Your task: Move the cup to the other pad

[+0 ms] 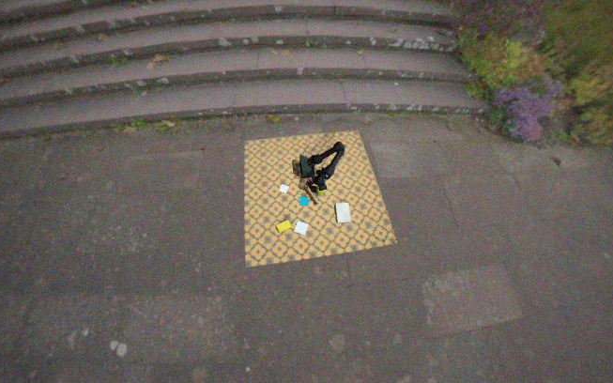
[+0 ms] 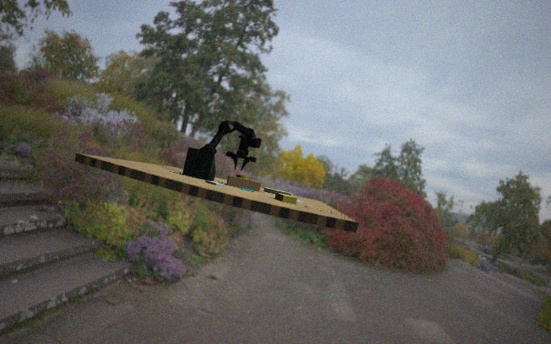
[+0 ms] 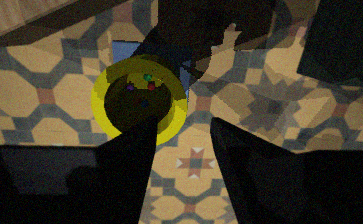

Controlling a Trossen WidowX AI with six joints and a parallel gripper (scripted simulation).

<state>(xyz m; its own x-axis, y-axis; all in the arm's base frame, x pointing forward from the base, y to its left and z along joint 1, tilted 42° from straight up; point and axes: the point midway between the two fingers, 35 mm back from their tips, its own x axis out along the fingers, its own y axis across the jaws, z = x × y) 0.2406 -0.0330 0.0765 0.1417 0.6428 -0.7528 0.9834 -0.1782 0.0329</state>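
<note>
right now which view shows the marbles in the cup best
The wrist view: it looks straight down into the yellow cup, showing the marbles. In the top view the arm hides most of the cup; in the exterior view the marbles are not visible.

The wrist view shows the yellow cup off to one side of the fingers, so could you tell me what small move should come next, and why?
Probably shift the gripper sideways toward the cup before descending: the cup lies beyond one dark finger rather than in the gap, and the gripper holds nothing.
</note>
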